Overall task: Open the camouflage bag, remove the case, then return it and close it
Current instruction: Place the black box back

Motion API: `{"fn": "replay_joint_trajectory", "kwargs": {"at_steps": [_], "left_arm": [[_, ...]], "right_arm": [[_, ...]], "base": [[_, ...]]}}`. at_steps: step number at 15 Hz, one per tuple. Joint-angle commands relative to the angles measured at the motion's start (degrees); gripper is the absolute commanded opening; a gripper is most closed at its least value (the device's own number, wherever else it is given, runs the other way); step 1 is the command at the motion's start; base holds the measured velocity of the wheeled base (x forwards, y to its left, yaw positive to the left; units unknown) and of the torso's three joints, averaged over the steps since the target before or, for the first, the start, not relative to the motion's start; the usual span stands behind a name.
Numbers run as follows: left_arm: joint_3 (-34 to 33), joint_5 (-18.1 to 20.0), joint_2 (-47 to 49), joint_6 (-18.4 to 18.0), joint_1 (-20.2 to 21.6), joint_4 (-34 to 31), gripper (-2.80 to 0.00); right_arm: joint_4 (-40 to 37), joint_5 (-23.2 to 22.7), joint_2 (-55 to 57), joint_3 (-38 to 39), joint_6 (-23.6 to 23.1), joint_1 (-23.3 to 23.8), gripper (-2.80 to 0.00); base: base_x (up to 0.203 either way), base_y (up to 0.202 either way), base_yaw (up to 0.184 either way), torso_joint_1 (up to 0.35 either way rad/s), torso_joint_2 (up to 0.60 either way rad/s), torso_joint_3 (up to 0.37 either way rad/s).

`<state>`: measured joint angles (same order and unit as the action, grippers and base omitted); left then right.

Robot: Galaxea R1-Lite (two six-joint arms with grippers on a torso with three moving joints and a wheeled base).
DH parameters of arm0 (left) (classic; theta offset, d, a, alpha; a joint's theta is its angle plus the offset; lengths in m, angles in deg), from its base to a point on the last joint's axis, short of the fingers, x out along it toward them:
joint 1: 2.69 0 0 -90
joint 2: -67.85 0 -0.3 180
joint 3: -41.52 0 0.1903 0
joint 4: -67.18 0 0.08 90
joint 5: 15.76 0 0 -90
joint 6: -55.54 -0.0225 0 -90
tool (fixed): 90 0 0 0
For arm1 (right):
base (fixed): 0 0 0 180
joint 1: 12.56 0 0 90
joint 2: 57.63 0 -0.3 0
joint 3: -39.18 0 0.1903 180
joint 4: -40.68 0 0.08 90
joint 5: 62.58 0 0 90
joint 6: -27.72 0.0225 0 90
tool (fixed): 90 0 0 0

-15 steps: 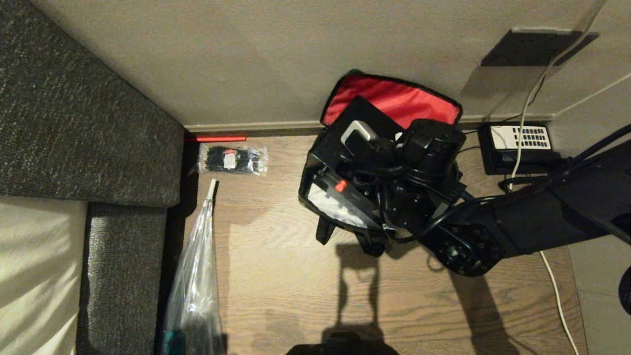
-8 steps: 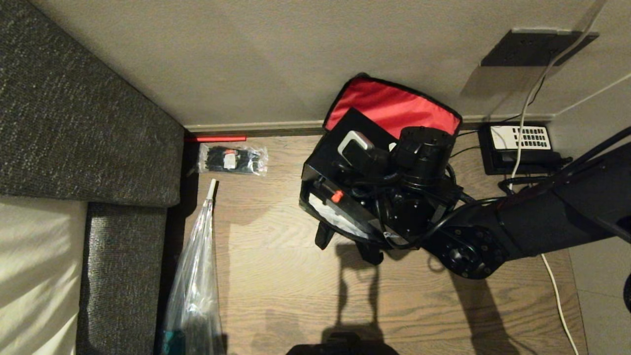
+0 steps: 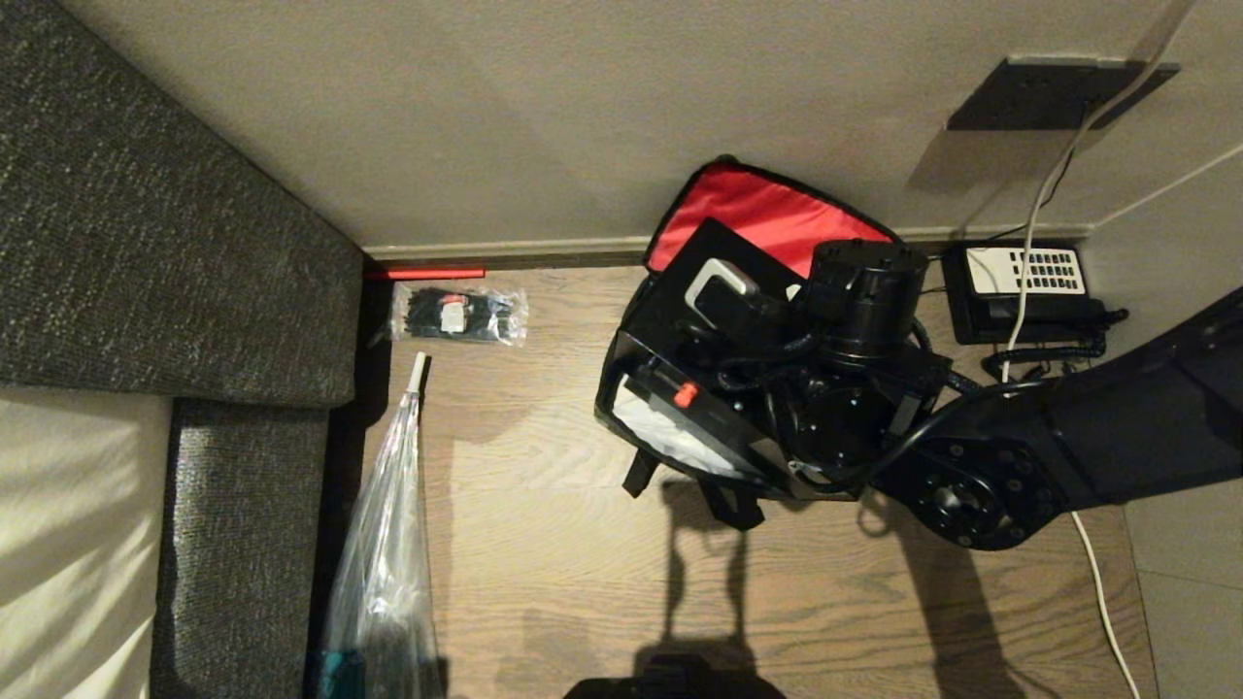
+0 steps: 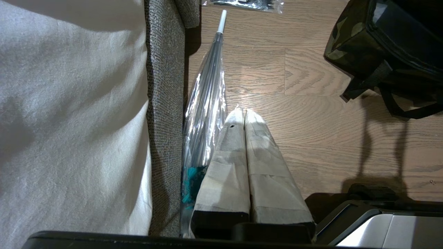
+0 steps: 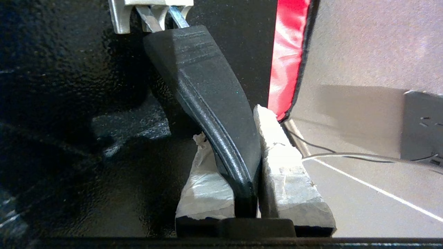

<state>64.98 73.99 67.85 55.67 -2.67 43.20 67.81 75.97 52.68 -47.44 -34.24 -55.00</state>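
The camouflage bag stands open on the wooden floor by the wall, its red-lined lid leaning back. The black speckled case sits tilted in the bag's mouth, red latch facing me. My right arm reaches over it. In the right wrist view my right gripper is shut on the case's black strap handle, whose pale end joins the case. My left gripper is shut and empty, parked high over the floor, with the bag's camouflage side beyond it.
A black telephone with white keypad lies right of the bag, with a white cable running past. A packet of cable ties and an umbrella in a clear sleeve lie beside the grey sofa.
My right arm has shifted to the right and a little towards me, taking the case with it by the handle. The bag and its lid have shifted slightly too. The left arm stays still.
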Motion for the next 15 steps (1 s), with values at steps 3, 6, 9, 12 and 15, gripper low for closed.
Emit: {"fn": "replay_joint_trajectory", "kwargs": {"at_steps": [3, 6, 9, 12, 15], "left_arm": [[-0.01, -0.02, -0.18, 0.04, -0.02, 0.0, -2.8], [-0.01, -0.02, -0.18, 0.04, 0.06, 0.0, -2.8], [-0.01, -0.02, -0.18, -0.05, 0.04, 0.0, -2.8], [-0.01, -0.02, -0.18, 0.02, 0.0, 0.0, -2.8], [-0.01, -0.02, -0.18, 0.03, 0.04, 0.0, -2.8]], "right_arm": [[0.13, -2.28, -1.59, 2.37, -0.26, 0.06, -2.8], [0.13, -3.15, -1.41, 2.84, -0.17, 0.05, -2.8], [0.75, -4.64, -1.72, 4.47, -0.17, 0.03, -2.8], [0.75, -5.48, -2.03, 4.74, -0.17, 0.08, -2.8], [0.83, -5.62, -1.77, 4.48, 0.08, 0.08, -2.8]], "base": [[0.0, 0.0, 0.0, 0.0, 0.0, 0.0], [0.0, 0.0, 0.0, 0.0, 0.0, 0.0], [0.0, 0.0, 0.0, 0.0, 0.0, 0.0], [0.0, 0.0, 0.0, 0.0, 0.0, 0.0], [0.0, 0.0, 0.0, 0.0, 0.0, 0.0]]}}
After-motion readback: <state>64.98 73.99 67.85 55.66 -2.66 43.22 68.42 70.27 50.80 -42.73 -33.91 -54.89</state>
